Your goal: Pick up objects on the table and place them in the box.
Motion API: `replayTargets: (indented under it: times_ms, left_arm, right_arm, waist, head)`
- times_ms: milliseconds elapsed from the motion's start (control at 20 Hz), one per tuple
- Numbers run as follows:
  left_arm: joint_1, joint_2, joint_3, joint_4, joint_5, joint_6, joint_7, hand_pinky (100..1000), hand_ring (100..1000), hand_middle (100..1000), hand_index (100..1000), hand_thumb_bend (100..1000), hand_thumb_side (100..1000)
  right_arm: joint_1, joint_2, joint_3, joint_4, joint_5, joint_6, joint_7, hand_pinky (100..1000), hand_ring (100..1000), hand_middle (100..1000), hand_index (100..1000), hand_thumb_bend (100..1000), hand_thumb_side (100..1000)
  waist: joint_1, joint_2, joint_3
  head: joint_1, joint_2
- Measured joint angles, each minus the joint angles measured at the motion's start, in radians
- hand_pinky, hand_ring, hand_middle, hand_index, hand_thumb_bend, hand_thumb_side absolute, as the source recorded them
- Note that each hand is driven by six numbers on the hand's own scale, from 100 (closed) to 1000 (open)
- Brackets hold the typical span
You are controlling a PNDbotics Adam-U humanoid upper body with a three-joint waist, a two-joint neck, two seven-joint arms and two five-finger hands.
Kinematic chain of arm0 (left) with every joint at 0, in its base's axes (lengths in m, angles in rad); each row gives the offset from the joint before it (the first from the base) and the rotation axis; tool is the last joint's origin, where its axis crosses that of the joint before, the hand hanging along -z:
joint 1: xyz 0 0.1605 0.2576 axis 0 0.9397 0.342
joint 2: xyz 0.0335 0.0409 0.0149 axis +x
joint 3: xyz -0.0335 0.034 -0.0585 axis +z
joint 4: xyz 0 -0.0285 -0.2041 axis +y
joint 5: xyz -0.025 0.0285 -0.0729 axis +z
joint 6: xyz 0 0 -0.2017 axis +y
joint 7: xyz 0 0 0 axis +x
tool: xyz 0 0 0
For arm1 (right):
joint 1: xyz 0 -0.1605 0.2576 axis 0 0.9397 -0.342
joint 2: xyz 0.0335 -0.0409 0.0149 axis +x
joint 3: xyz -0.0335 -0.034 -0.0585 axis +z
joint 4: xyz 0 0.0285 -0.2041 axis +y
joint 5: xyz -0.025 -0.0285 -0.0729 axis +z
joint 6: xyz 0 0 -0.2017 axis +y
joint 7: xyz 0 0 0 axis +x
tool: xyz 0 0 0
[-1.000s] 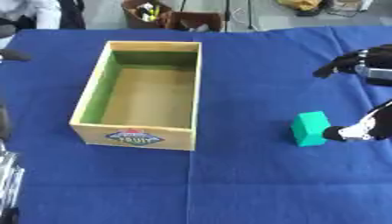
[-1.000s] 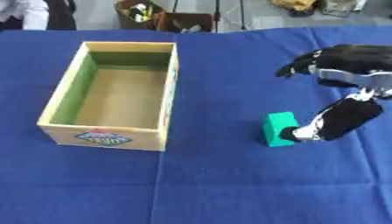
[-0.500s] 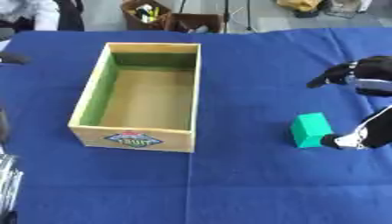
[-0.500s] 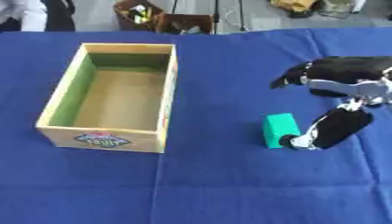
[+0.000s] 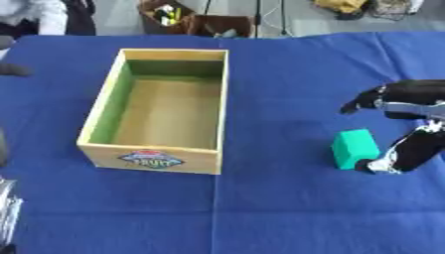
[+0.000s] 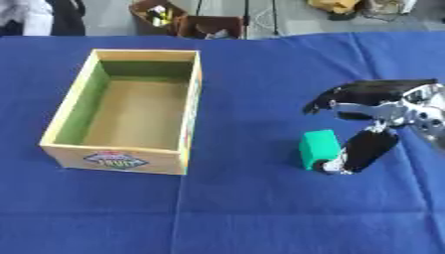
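Since a second ago, our right hand [image 6: 372, 119] has moved down beside the small green block [image 6: 319, 148]; the block has not moved. Our thumb [image 6: 360, 154] touches the block's right side near the cloth, while the fingers [image 6: 347, 94] stretch out above it, spread apart and clamped on nothing. The block stands on the blue tablecloth [image 6: 243, 208], well apart from the open wooden box with a green inner wall [image 6: 130, 111] on its left. Our left hand shows only partly, at the far left edge of the view.
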Motion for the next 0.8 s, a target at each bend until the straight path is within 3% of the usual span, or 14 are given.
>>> replayTargets:
  times_ms: [800]
  left_arm:
    - [0.000, -0.001, -0.005, 0.000, 0.000, 0.000, 0.000, 519, 711, 866, 806, 100, 960]
  right_arm:
    - [-0.014, 0.032, 0.041, 0.135, 0.039, -0.038, 0.008, 874, 929, 859, 952, 380, 420]
  waist:
    - [0.001, 0.006, 0.005]
  head:
    - [-0.008, 0.000]
